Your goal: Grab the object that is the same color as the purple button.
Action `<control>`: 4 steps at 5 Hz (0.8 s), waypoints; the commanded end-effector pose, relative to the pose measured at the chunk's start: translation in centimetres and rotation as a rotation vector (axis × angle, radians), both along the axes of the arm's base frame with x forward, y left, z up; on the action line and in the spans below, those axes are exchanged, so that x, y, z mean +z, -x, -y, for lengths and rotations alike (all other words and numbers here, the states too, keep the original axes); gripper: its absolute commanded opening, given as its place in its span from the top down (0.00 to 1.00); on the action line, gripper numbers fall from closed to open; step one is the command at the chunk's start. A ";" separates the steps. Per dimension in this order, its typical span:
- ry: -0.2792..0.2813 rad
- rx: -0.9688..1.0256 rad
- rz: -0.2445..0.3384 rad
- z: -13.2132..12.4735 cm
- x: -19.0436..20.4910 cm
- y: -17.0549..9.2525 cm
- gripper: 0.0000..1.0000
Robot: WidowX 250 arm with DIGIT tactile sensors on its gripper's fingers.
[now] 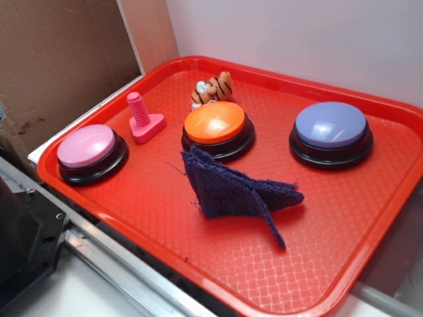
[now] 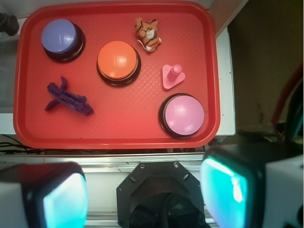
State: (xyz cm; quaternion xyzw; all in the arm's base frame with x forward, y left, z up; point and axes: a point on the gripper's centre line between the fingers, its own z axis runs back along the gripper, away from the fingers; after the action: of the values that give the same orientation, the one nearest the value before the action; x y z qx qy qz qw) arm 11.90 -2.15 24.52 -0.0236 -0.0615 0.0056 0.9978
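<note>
Navy-purple woven cloth (image 2: pixel 67 99) lies crumpled on the red tray (image 2: pixel 118 130), at about 6 o'clock from the purple button (image 2: pixel 59 37) and 8 o'clock from the orange button (image 2: pixel 117 61) in the wrist view; its long axis runs from roughly 10 to 4 o'clock. From the tool (image 2: pixel 145 194), which hangs high above the tray's near edge, the cloth bears at about 11 o'clock. The tool's two pads (image 2: pixel 64 204) stand wide apart and hold nothing.
</note>
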 end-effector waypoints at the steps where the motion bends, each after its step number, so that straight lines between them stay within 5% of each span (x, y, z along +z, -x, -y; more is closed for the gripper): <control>1: 0.000 0.000 0.000 0.0 0.0 0.0 0.00; 3: 0.072 -0.053 0.047 -0.5 2.8 -8.5 0.00; 4: 0.030 -0.152 0.072 0.6 3.3 -13.4 0.00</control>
State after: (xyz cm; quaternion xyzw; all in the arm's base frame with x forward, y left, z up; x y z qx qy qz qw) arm 25.33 -2.45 26.16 -0.0451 -0.0628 -0.0628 0.9950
